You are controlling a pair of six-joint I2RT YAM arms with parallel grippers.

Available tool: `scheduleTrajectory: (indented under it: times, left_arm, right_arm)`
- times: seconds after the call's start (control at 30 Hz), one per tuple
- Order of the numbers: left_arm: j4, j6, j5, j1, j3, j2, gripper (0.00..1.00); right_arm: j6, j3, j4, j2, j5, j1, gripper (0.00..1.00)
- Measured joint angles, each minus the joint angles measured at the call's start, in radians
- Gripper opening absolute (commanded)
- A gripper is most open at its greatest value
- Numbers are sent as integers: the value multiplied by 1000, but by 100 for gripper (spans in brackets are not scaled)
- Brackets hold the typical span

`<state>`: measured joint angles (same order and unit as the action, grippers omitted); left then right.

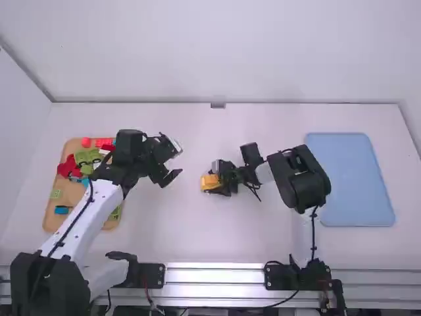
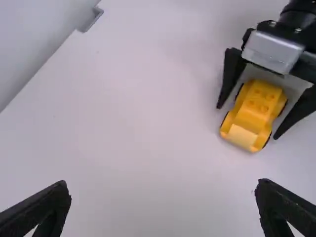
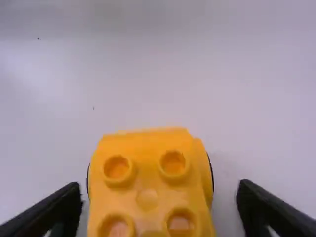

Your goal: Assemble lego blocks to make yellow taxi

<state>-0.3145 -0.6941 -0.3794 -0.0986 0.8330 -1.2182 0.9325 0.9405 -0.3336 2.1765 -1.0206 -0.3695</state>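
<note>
One yellow car (image 2: 251,114) between right fingers (image 1: 224,191)

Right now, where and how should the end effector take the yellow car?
Probably across its two long sides at the studded part, coming from above: the car sits studs up, longer than wide, with space beside both flanks. The right end effector, open, straddles it that way.
</note>
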Motion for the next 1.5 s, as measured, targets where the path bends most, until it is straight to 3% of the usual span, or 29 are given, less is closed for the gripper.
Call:
scheduleTrajectory:
  times: [0.07, 0.3, 0.53, 0.6, 0.67, 0.83, 1.0, 1.3, 1.5]
  left_arm:
    - [29, 23, 1, 4, -13, 0, 99]
    - [114, 129, 11, 47, -20, 0, 99]
    - [193, 304, 11, 140, -21, 0, 99]
    - [222, 346, 11, 169, -30, 0, 99]
    - [241, 371, 11, 189, -48, 0, 99]
    - [319, 397, 15, 206, -107, 0, 99]
    - [442, 426, 39, 206, -168, 0, 99]
    - [626, 580, 201, 206, -256, 0, 99]
    - [641, 610, 228, 206, -277, 0, 99]
  right_arm:
    - [3, 1, 0, 0, -5, -1, 55]
    - [0, 1, -3, 0, -10, 1, 42]
    - [-86, 1, 30, -32, 50, 43, 38]
    - [-105, 1, 121, -82, 107, 77, 38]
    - [-122, 1, 228, -155, 192, 119, 38]
    - [-131, 1, 449, -353, 466, 234, 27]
    - [-145, 2, 561, -484, 685, 422, 27]
    - [-260, 2, 434, -493, 662, 807, 39]
    - [-395, 3, 286, -414, 634, 912, 41]
